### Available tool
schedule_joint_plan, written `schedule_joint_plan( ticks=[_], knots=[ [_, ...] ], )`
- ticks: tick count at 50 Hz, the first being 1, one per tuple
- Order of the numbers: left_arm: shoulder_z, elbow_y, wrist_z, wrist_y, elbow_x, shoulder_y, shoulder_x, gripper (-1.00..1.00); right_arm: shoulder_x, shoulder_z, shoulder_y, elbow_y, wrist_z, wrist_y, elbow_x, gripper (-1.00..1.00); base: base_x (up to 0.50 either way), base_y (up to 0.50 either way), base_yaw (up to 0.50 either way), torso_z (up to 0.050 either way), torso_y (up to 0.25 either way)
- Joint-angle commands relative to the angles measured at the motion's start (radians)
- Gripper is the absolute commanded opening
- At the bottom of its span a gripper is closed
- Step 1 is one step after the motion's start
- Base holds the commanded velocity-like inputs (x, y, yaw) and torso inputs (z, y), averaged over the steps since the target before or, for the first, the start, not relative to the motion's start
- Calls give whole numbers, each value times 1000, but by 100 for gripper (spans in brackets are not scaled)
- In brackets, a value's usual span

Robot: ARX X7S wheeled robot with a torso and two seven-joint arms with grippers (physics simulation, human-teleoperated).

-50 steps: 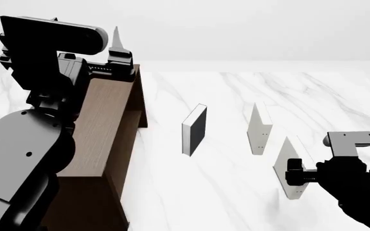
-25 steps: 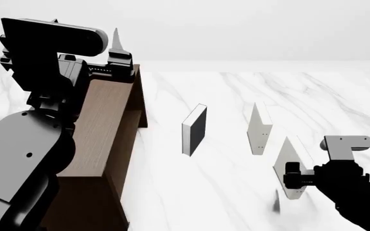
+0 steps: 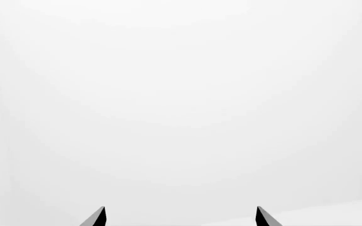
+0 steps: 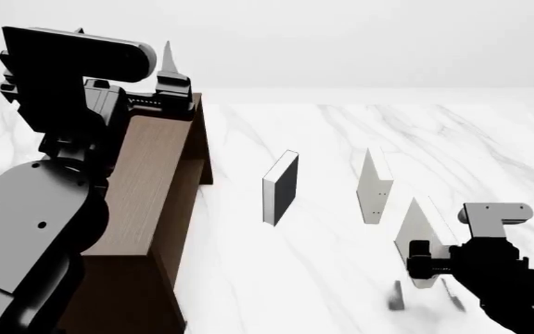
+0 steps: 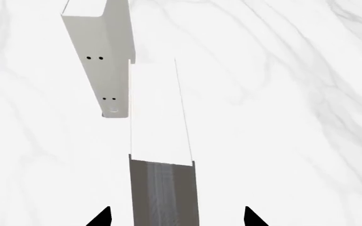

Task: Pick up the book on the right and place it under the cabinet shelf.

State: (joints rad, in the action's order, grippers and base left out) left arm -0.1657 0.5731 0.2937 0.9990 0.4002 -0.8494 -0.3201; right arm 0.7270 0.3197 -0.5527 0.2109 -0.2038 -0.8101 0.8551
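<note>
The book point(image 4: 416, 229) stands upright on the right of the marble top, pale grey with tiny dots. In the right wrist view the book point(image 5: 159, 127) shows edge-on, running away from the jaws. My right gripper point(image 4: 425, 298) point(image 5: 176, 217) is open and straddles the book's near end; both fingertips point(image 5: 102, 217) stand clear of its covers. The dark brown cabinet shelf point(image 4: 156, 181) is at the left. Above the cabinet's far end my left gripper point(image 4: 167, 69) point(image 3: 179, 219) is open and empty, facing a blank wall.
A near-identical pale book point(image 4: 375, 186) point(image 5: 102, 61) stands just beyond the gripped-around one. A black-covered book point(image 4: 281, 186) stands upright mid-table, between the pale books and the cabinet. The marble table point(image 4: 322, 278) spreads all around.
My right gripper has shifted lower and slightly left along the book; its two fingertips now show on either side of the book's near lower corner. The left arm has not moved.
</note>
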Motion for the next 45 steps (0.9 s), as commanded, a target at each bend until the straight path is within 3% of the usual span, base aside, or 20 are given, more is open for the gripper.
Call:
schedule_joint_plan(
  ticks=[1, 11, 12, 45],
  knots=[
    [-2, -2, 3, -4, 3, 3, -2, 100, -4, 4, 3, 13, 7, 11, -6, 100, 0, 0, 0, 0, 0],
    [-2, -5, 5, -10, 4, 7, -4, 100, -6, 7, 0, 17, 11, 17, -10, 100, 0, 0, 0, 0, 0],
    [-3, -5, 6, -10, 5, 7, -5, 100, -5, 8, 1, 13, 9, 22, -14, -100, 0, 0, 0, 0, 0],
    [1, 9, 18, 0, 20, 3, -14, 100, 68, -61, 5, -177, -79, -49, 65, -100, 0, 0, 0, 0, 1]
  ],
)
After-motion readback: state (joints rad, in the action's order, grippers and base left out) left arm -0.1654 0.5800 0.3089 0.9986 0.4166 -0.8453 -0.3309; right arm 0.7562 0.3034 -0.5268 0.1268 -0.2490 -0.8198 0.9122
